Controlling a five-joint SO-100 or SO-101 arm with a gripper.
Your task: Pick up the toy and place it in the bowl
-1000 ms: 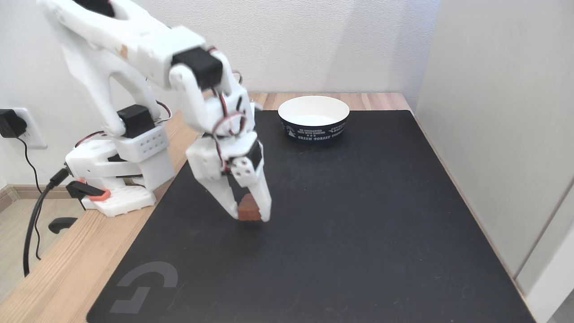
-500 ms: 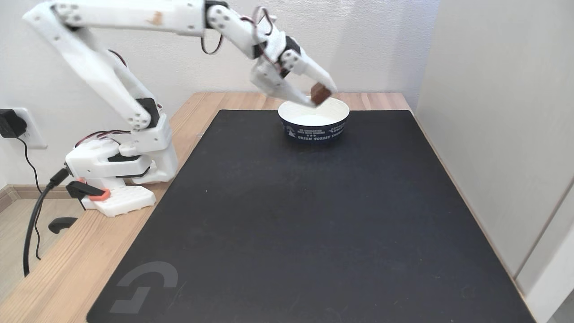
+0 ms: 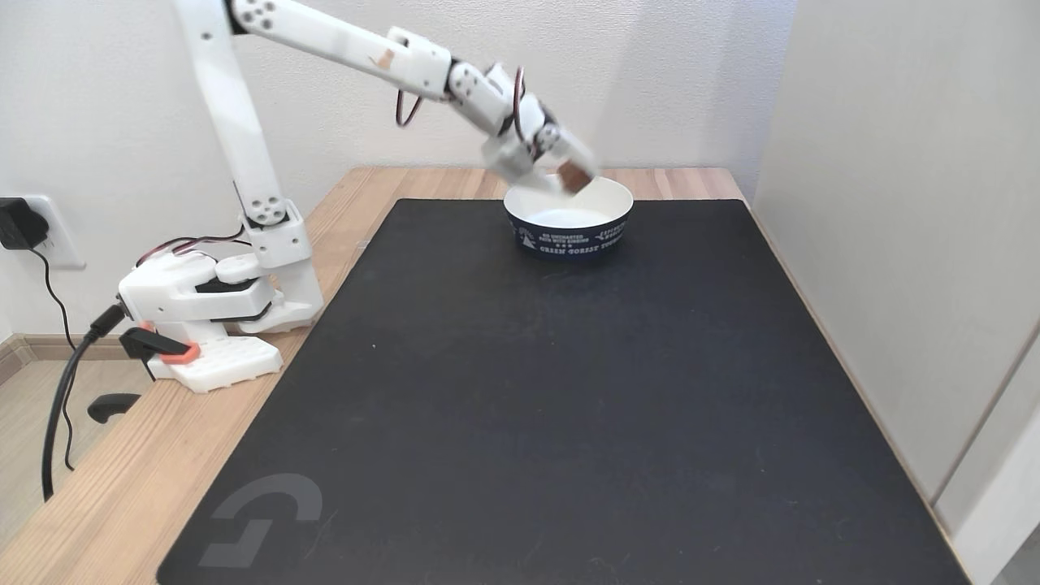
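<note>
Fixed view: a black mat (image 3: pixel 569 422) covers a wooden table (image 3: pixel 106 496) against white walls. Gripper (image 3: pixel 574 180), pinching the toy (image 3: pixel 575 175), hangs over the paper bowl's (image 3: pixel 569 231) rear rim.

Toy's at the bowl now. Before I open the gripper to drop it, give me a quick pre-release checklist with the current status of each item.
1. Toy held in gripper: ok.
2. Toy above the bowl opening: ok, it sits over the white interior near the back rim.
3. Bowl upright on the black mat: ok.
4. Bowl interior free of other items: ok as far as visible.
5. Fingertips clear of the rim: cannot tell, the image is blurred there.
</note>
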